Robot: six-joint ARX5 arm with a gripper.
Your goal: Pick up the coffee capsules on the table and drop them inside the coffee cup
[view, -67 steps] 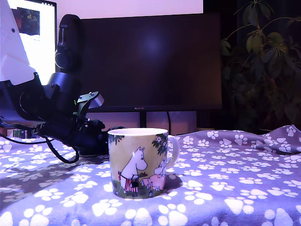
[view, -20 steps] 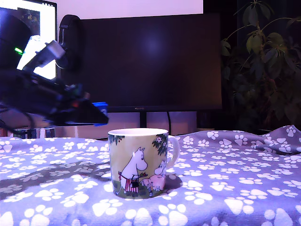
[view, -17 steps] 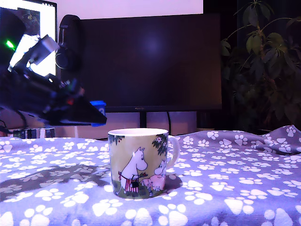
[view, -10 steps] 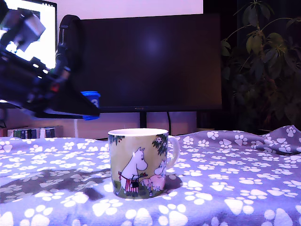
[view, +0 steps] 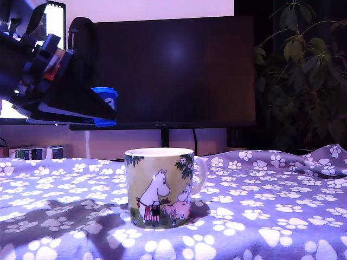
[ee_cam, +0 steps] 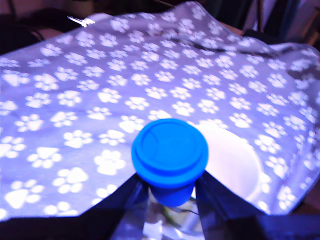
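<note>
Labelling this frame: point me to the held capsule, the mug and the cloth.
blue capsule (ee_cam: 170, 151): wrist view, flat round face.
coffee cup (view: 159, 187): exterior view, printed side wall.
paw-print cloth (view: 260, 206): exterior view, bare patch on the exterior view's right of the cup.

only readable text the 3 on the blue capsule, monitor (view: 173, 70) bezel logo too small, coffee cup (view: 160, 187) shows only cartoon figures
</note>
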